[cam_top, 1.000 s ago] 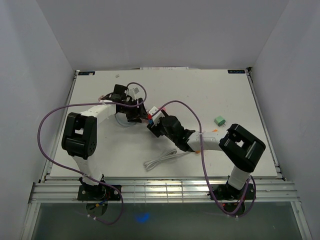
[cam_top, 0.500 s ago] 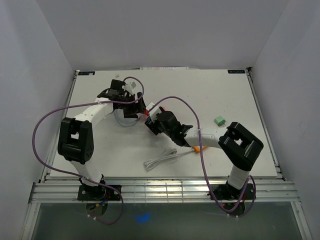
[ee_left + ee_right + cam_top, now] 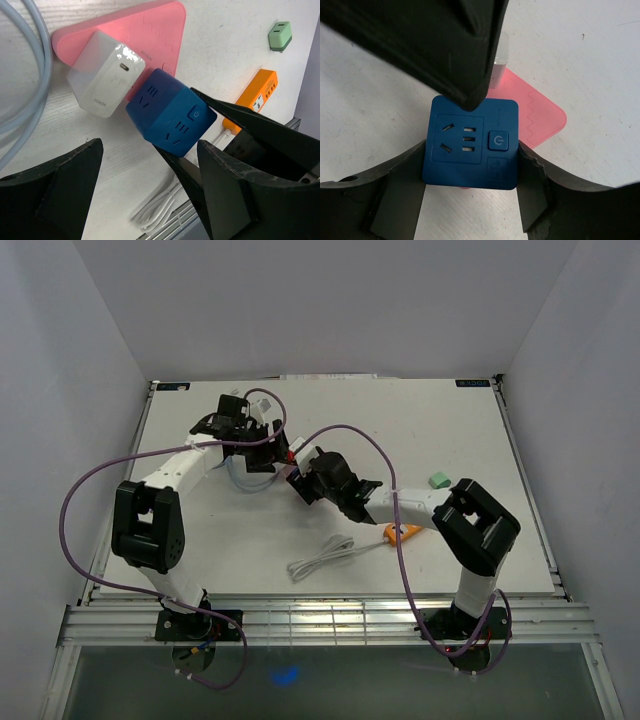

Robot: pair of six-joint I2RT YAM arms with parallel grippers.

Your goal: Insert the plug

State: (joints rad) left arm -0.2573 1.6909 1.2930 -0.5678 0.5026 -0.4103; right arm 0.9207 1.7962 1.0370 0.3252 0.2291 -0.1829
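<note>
White cable [image 3: 325, 555] lies bundled nearest the arm bases, well apart from the pink power strip [image 3: 142, 27]. An orange socket bar [image 3: 400, 533] sits just beyond the cable, and a green adapter [image 3: 438, 481] lies off to the strip's right on the bench [image 3: 480, 430]. Next comes the right end effector [image 3: 470, 167], closed on the blue cube plug [image 3: 470, 150] with one finger on each side wall. The cube's socket face and power button are turned up to the wrist camera, and its pins are hidden beneath. The cube hangs tilted over the strip's near edge, just beside the white charger [image 3: 105, 72] seated there; whether it touches the strip cannot be told. Farthest is the left end effector [image 3: 148, 150], open and empty, hovering over the strip. The coming insertion probably turns on one relation: the strip lies below and slightly beyond the cube. The right arm, which holds the cube, would therefore level it and press down along the pin axis.
</note>
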